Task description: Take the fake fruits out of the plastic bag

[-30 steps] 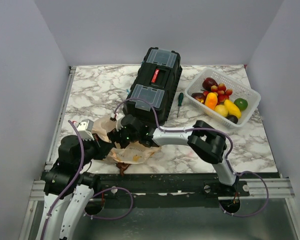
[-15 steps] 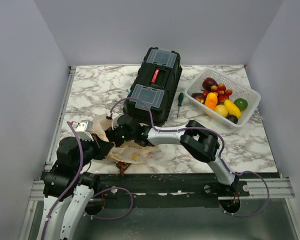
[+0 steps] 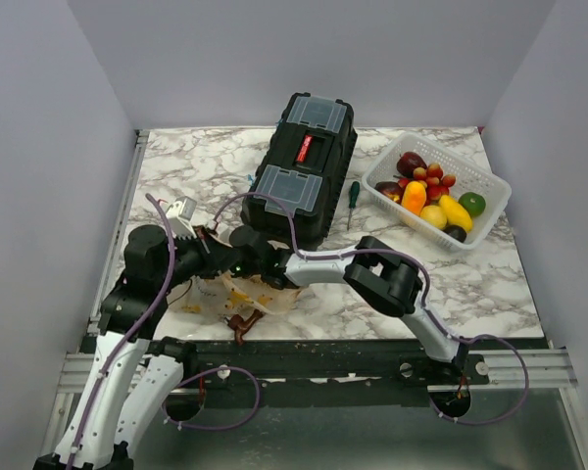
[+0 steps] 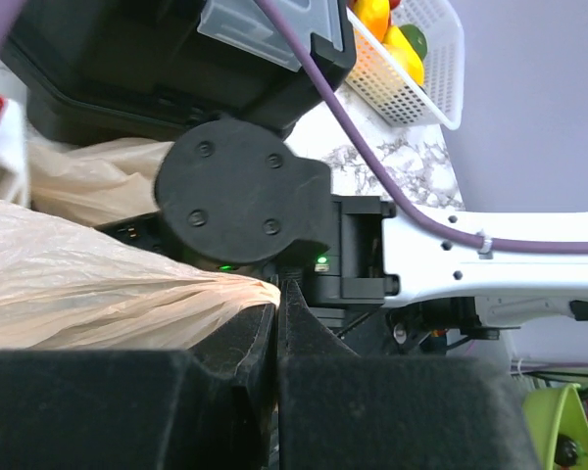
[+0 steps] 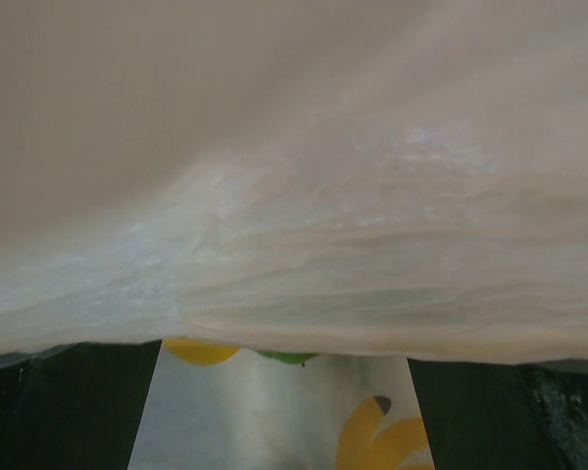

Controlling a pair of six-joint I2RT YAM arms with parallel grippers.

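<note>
Marble table (image 3: pixel 470 284); bag (image 4: pixel 88 294) seemingly pinched.

Black toolbox (image 3: pixel 304 166) blocks the middle of the counter (image 3: pixel 191 162), with open marble to its left. Just in front of it, the left arm (image 3: pixel 147 264) and right arm (image 3: pixel 323 262) crowd the plastic bag (image 3: pixel 225 299). To its right, a screwdriver (image 3: pixel 352 201) and white basket (image 3: pixel 486 219) narrow the way.

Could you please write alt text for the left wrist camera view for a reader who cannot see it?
The left gripper is shut on a bunched fold of the beige plastic bag, with the right arm's black wrist just beyond. Behind stand a black toolbox and a white basket holding fake fruits.
</note>
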